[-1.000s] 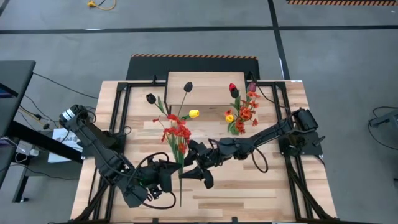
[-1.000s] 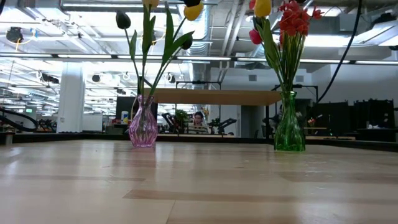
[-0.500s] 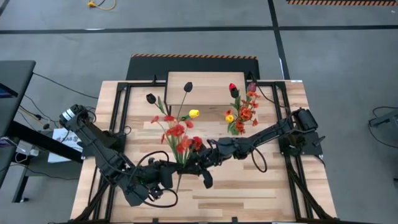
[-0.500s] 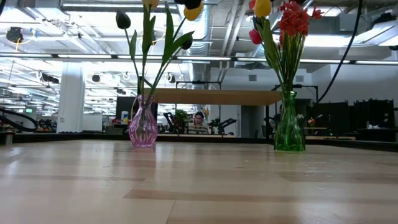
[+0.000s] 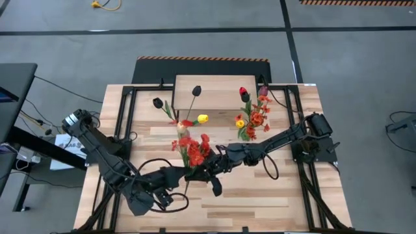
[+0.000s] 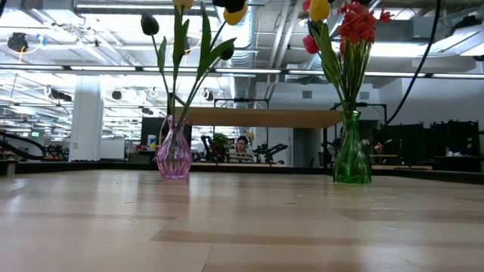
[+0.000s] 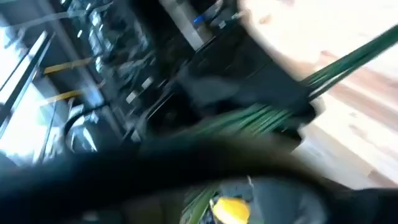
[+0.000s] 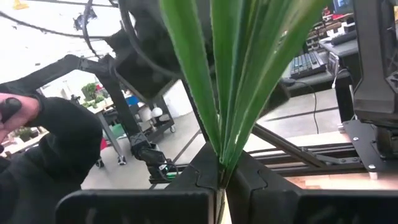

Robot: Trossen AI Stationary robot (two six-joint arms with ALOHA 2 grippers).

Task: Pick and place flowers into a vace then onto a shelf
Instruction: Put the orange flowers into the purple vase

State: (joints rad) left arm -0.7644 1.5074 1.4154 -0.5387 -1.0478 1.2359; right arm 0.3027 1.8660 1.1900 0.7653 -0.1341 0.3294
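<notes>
Red spray (image 5: 193,151) now tilts toward pink vase (image 6: 174,153), having swung upright in 1 s. Right gripper (image 5: 209,170) fingers clenched on stems, just before vase. Left gripper (image 5: 174,175) alongside; fingers: cannot tell. Insertion pending; shelf (image 5: 205,91) beyond vase.

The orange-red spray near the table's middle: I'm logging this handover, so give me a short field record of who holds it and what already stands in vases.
held item: orange-red spray, above mid-table
right gripper: shut on its green stems
left gripper: at the stems above the right gripper, grip unclear
pink vase: dark and yellow tulips, on the table
green vase: red and yellow flowers, on the table
shelf: bare
</notes>
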